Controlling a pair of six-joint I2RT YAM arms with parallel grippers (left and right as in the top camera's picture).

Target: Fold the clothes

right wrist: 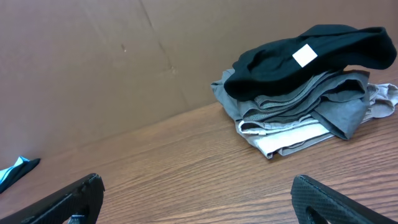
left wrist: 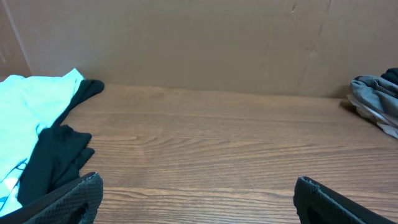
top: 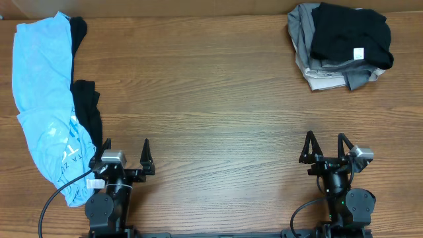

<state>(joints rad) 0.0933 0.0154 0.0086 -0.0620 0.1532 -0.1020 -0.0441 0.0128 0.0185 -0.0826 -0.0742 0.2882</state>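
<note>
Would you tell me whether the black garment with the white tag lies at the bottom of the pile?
No, the black garment lies on top, above the grey garment and the cream garment.

Bright even light, faint shadows on brown wood-grain bench [top: 218, 99], black fabric garment [top: 347, 30] flat dark, wrist views slightly soft.

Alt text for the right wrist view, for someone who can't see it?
A black fabric garment with a small white tag tops a pile of grey and cream fabric garments on the brown wooden table. The right gripper is open and empty.
</note>
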